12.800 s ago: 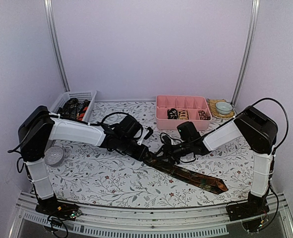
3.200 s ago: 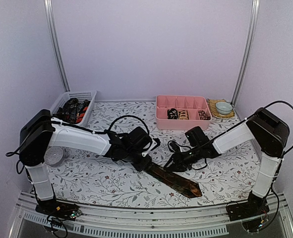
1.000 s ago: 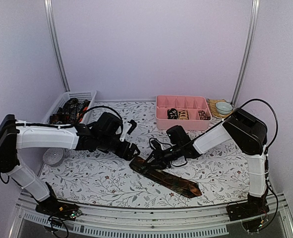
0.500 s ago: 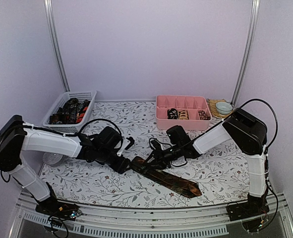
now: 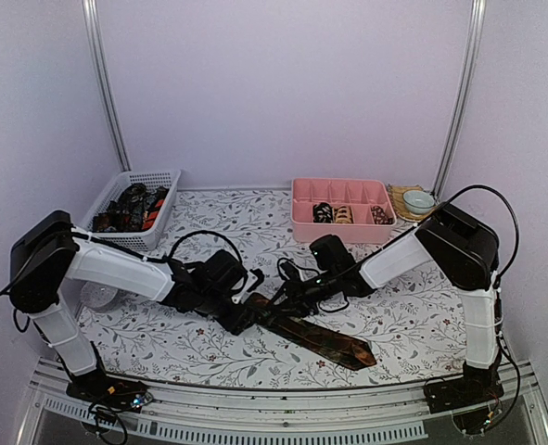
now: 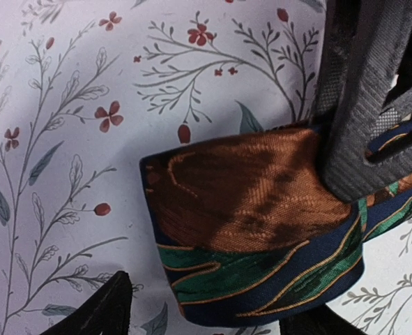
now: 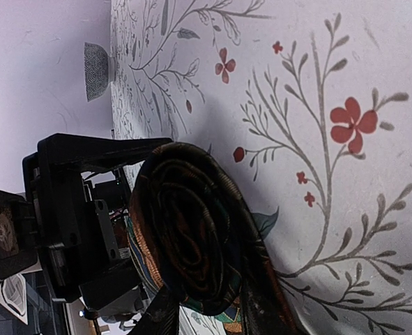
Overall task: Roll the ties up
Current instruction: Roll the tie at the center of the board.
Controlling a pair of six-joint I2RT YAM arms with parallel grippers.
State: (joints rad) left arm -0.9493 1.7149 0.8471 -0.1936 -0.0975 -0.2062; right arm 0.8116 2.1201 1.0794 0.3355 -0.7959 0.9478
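A dark tie [image 5: 322, 337] with brown, green and gold patterning lies flat toward the front right. Its back left end is wound into a coil [image 5: 262, 304]. My right gripper [image 5: 281, 295] is shut on that coil, whose spiral end [image 7: 192, 237] shows between the fingers [image 7: 158, 317] in the right wrist view. My left gripper [image 5: 240, 313] stands open at the coil's left side. In the left wrist view its fingertips [image 6: 97, 314] straddle the coil's brown outer face [image 6: 247, 209], with table showing beside the left one. The right gripper's grey finger [image 6: 359, 105] presses on the coil.
A pink compartment tray [image 5: 340, 194] at the back holds three rolled ties [image 5: 346, 214]. A white mesh basket [image 5: 140, 182] at the back left holds more ties. A small bowl [image 5: 418, 199] sits at the back right. A grey round object [image 5: 95, 295] lies behind the left arm.
My left gripper has come forward and a little left across the table to the coil's left side. The right gripper has kept its hold and moved a little to the left.
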